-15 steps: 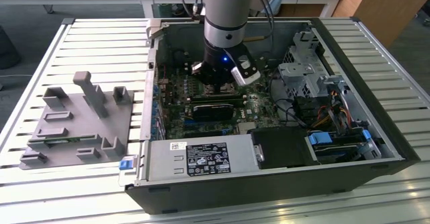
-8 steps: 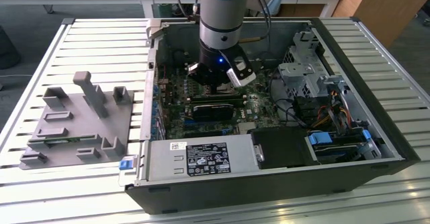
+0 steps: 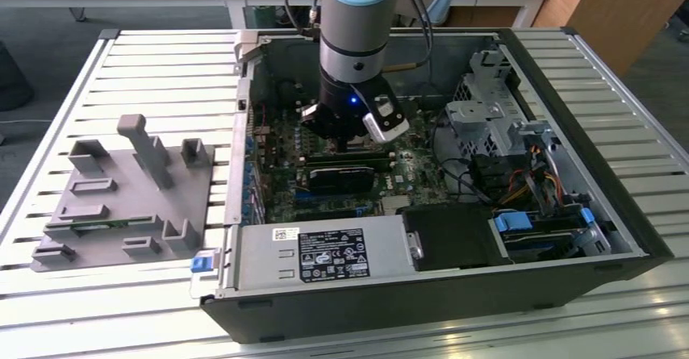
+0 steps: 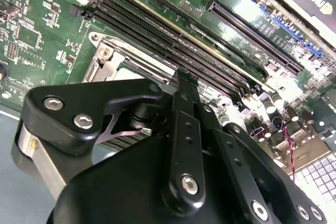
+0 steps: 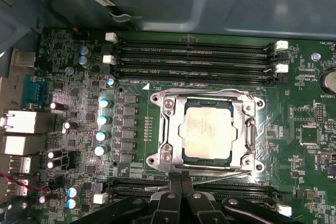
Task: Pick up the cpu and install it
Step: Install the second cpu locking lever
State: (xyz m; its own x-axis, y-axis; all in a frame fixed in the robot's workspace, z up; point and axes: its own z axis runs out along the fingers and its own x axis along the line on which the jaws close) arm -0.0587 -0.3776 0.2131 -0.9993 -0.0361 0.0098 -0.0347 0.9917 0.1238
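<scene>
The tool (image 5: pixel 181 184) hangs with fingers together, empty, just beside the cpu (image 5: pixel 206 131) lying in its socket (image 5: pixel 164 129); a downward slip could scrape the socket frame.

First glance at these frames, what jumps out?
The arm's gripper reaching down into the open computer case on the slatted table in the exterior view. In the first wrist view, the silver cpu lies inside the metal-framed socket on the green motherboard, with long black memory slots running beside the socket. A grey fixture tray sits on the table at the exterior view's left.
</scene>
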